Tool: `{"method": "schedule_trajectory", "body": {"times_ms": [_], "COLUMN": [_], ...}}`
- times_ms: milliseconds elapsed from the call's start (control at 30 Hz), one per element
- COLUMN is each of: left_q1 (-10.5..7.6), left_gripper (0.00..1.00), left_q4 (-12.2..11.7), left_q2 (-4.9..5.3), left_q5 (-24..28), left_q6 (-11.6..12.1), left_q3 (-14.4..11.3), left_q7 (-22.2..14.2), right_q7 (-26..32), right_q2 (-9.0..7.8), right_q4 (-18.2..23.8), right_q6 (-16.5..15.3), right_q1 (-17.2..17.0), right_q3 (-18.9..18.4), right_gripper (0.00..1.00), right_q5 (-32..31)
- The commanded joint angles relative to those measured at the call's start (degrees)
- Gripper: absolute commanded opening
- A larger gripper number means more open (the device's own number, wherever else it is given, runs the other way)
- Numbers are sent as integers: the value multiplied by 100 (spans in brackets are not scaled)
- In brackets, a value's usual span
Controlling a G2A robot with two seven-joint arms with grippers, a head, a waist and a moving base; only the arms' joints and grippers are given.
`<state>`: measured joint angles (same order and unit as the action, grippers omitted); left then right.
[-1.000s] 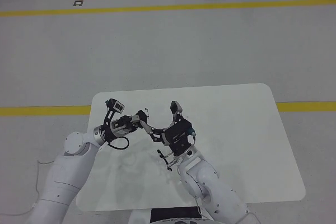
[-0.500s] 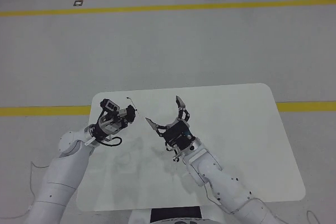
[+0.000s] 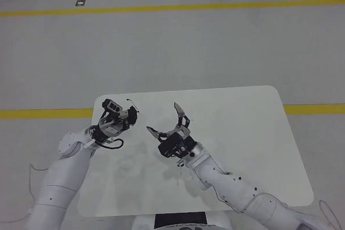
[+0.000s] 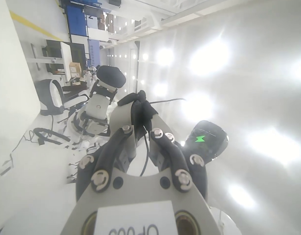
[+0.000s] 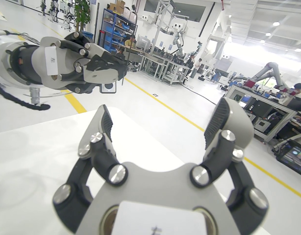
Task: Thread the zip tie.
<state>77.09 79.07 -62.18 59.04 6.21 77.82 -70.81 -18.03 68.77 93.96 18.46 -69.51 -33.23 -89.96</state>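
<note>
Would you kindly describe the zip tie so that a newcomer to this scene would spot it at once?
Start at the white table; above its far left corner hangs the left hand, shut. The zip tie is the thin black strand poking out of its grip. It is much finer than the black cable looped at that wrist.

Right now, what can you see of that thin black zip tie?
The zip tie is a thin, black, plastic-looking strip. It is pinched in the shut left gripper, held in the air. One short end pokes out past the tips, and another length seems to trail back between the fingers. The open right gripper is apart from it.
</note>
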Motion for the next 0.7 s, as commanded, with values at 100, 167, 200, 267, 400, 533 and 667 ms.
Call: {"method": "schedule_trajectory", "body": {"times_ms": [100,167,200,267,400,533,667], "left_q1": [-30,-48,-52,-69,-71,-71,-71], "left_gripper": [0,0,0,0,0,0,0], "left_q4": [-44,-78,-90,-128,-133,-133,-133], "left_q2": [-38,-45,-50,-55,-55,-55,-55], "left_q5": [723,807,869,894,890,890,890], "left_q6": [-706,-815,-866,-907,-905,-905,-905], "left_q3": [-163,-196,-216,-243,-246,-246,-246], "left_q7": [-219,-247,-268,-307,-311,-311,-311], "right_q7": [-222,-276,-323,-380,-499,-562,-574], "right_q2": [-25,-25,-23,-15,10,42,80], "right_q4": [-194,-241,-255,-286,-316,-364,-413], "right_q6": [102,102,102,102,102,102,102], "right_q1": [304,383,417,444,464,495,532], "right_q3": [298,347,370,394,380,377,441], "right_gripper": [100,100,100,100,100,50,44], "right_q5": [0,0,0,0,0,0,0]}}
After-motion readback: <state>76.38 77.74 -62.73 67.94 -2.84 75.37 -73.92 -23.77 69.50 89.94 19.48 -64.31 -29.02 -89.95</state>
